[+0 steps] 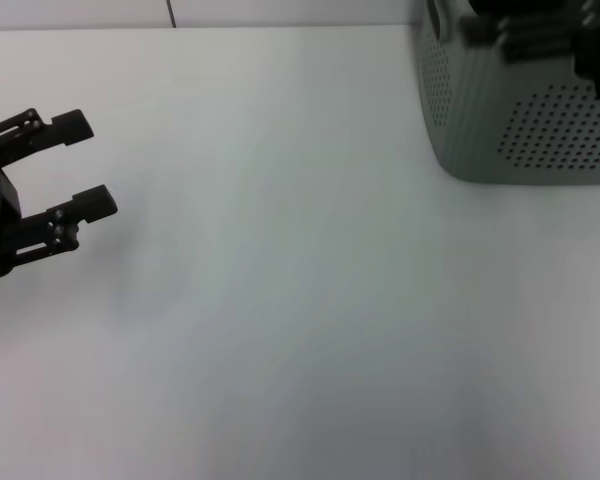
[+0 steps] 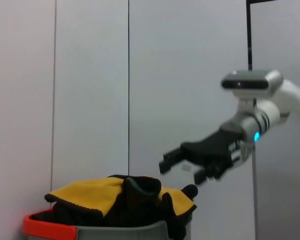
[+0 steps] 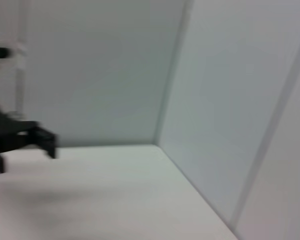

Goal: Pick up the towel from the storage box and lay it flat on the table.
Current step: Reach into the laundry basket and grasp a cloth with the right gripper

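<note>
My right hand [image 2: 182,163] hovers open above the box, the towel not yet gripped.
The crumpled yellow-and-dark towel [image 2: 121,201] is heaped in the pale grey-green perforated plastic storage box [image 1: 520,120]; I should pinch its top fold. My left hand [image 1: 75,165] waits open over the plain white counter [image 1: 300,330].

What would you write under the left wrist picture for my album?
Right gripper, jaws open, hovers above the yellow-and-dark towel heaped in the storage box.
</note>
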Available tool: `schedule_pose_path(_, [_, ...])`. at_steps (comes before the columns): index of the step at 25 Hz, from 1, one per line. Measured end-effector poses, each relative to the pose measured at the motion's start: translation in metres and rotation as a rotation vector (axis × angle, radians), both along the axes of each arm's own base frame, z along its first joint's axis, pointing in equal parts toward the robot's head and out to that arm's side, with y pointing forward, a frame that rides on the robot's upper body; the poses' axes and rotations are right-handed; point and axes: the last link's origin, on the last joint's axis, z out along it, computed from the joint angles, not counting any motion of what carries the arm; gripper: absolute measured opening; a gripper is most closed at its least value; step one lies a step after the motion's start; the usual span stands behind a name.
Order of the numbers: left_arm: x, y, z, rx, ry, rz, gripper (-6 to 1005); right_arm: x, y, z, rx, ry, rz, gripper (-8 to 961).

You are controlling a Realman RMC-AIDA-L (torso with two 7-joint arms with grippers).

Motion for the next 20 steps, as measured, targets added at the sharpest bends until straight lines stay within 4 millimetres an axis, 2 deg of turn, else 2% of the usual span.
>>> schedule_pose_path(4, [-0.002, 0.002, -0.002, 0.007, 0.007, 0.017, 745, -0.019, -0.001, 0.036, 0.083, -0.075, -0.121, 780])
schedule_pose_path(8, [-0.002, 0.005, -0.004, 0.013, 0.013, 0.026, 746, -0.037, -0.002, 0.066, 0.261, -0.157, -0.256, 780])
schedule_pose_path(13, [0.0, 0.006, -0.005, 0.009, 0.015, 0.021, 746, -0.046, 0.006, 0.077, 0.354, -0.246, -0.483, 779])
schedule_pose_path(16, [0.004, 0.012, -0.008, 0.003, 0.027, 0.007, 746, -0.041, 0.009, 0.079, 0.395, -0.279, -0.582, 771])
schedule_pose_path(17, [0.005, 0.014, -0.011, 0.005, 0.035, 0.003, 746, -0.032, 0.012, 0.079, 0.453, -0.326, -0.681, 764])
schedule_pose_path(20, [0.007, 0.018, -0.013, 0.014, 0.046, -0.001, 747, -0.026, 0.013, 0.075, 0.478, -0.352, -0.725, 741])
